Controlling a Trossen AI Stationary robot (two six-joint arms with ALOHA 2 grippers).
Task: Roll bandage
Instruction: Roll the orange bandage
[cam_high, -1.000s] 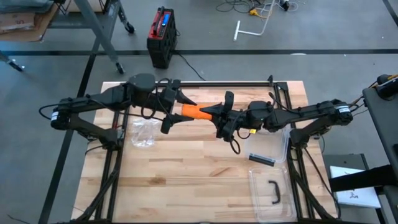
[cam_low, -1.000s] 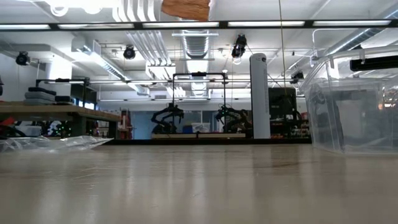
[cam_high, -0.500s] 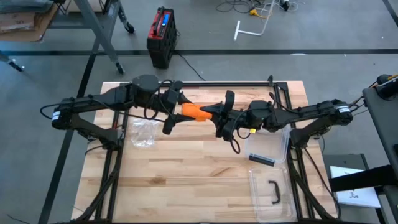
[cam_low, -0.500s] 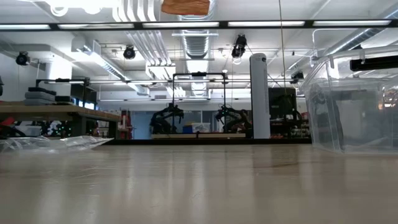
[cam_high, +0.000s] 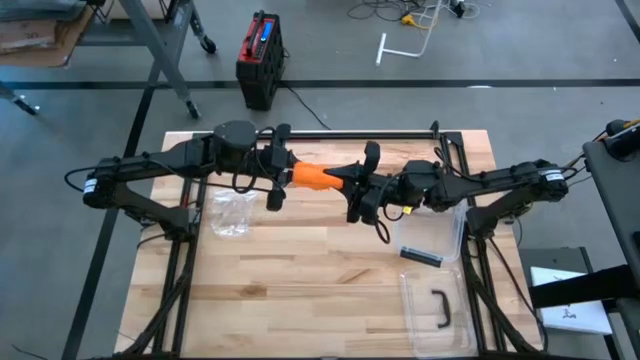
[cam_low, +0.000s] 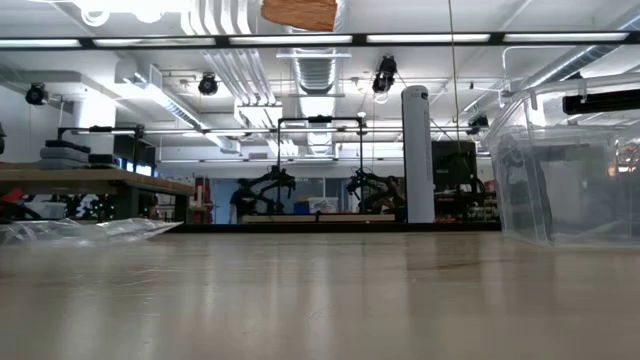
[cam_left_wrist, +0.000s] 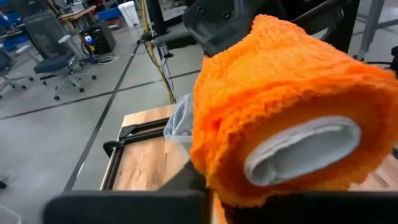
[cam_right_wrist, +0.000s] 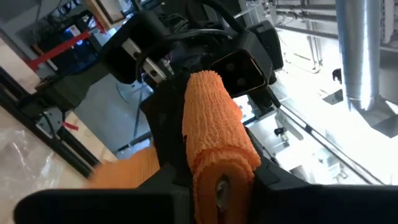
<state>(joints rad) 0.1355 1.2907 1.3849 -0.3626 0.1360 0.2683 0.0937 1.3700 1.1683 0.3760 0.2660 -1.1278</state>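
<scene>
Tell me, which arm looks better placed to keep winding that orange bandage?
Probably the right: the right gripper grips the orange bandage roll's end, while the left gripper holds the other end.

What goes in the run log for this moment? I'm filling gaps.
step: rolling | bandage: held mid-air between both | left gripper: shut on bandage | right gripper: shut on bandage

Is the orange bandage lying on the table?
No, the bandage is held up in the air between the left gripper and the right gripper, above the table.

low view's top edge cuts off the orange bandage (cam_low: 299, 13), arms unseen.
</scene>
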